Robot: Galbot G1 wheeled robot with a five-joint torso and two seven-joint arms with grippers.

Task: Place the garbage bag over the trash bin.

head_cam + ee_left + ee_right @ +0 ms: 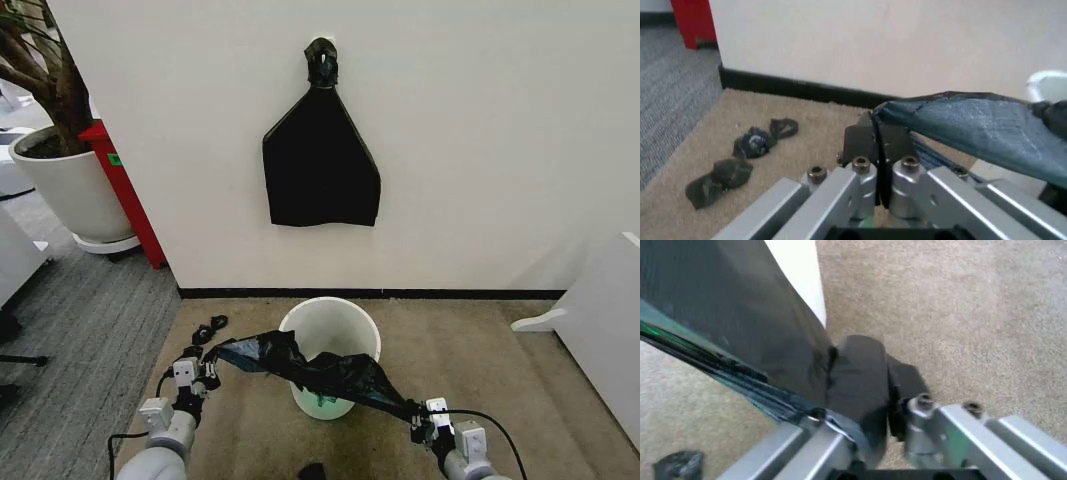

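The garbage bag (320, 372) hides the trash bin's (330, 330) near rim — both arms cropped.

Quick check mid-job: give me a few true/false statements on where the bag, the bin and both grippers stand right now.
1. Both grippers hold the garbage bag. True: the left gripper and right gripper each pinch an end.
2. The bag already lines the trash bin. False: it stretches across the bin's front, in the air.
3. The bin lies tipped over. False: it stands upright on the carpet.
4. A second black bag hangs on the wall. True.
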